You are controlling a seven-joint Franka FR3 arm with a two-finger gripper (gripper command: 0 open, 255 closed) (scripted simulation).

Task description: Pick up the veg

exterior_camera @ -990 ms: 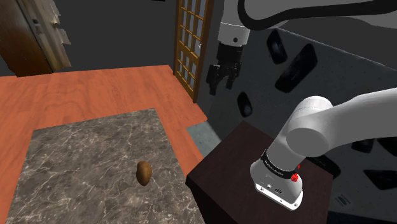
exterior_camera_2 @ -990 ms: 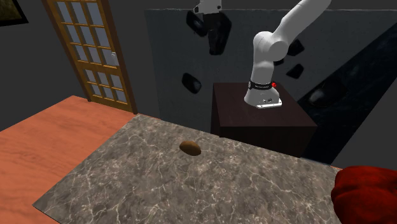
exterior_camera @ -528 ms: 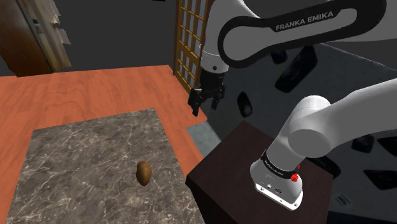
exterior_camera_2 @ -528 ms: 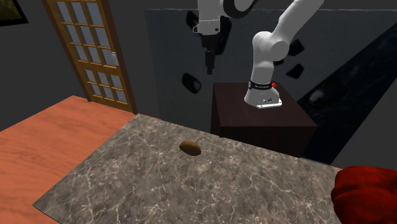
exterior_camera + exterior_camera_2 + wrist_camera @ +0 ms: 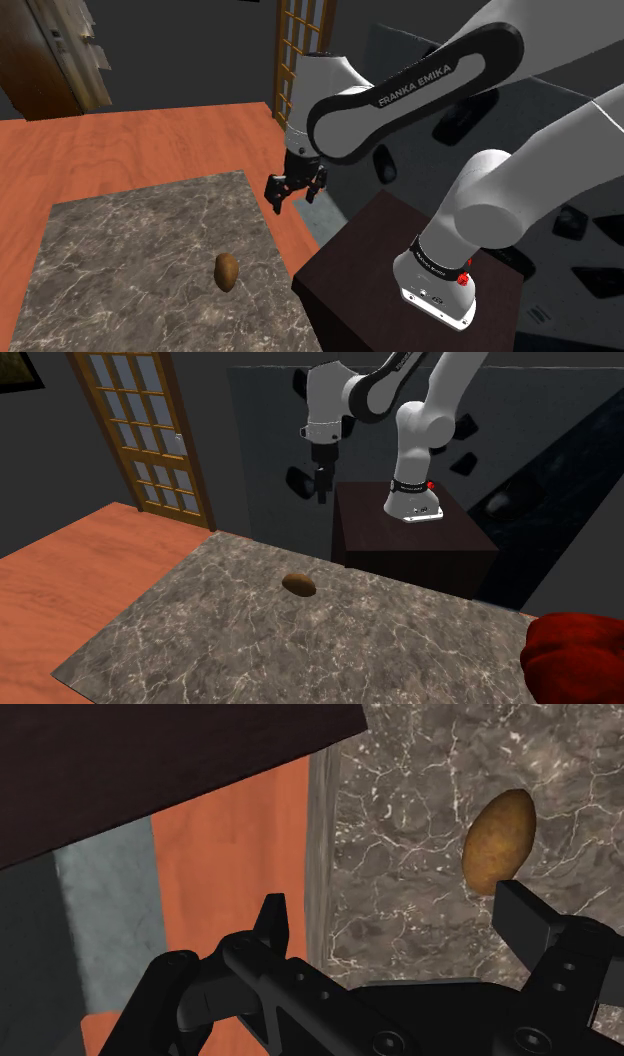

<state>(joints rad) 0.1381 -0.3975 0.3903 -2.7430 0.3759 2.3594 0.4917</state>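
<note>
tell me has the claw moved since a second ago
Yes: in the shoulder view the claw has dropped leftward, from high beside the lattice door down toward the marble table.

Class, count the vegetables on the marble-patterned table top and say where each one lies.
1. The brown oval potato lies on the grey marble-patterned table top, near its edge toward the dark box stand. None appears hidden.

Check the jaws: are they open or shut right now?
Open. In the wrist view the jaws stand well apart with nothing between them; the brown veg lies untouched on the marble table beyond them.
</note>
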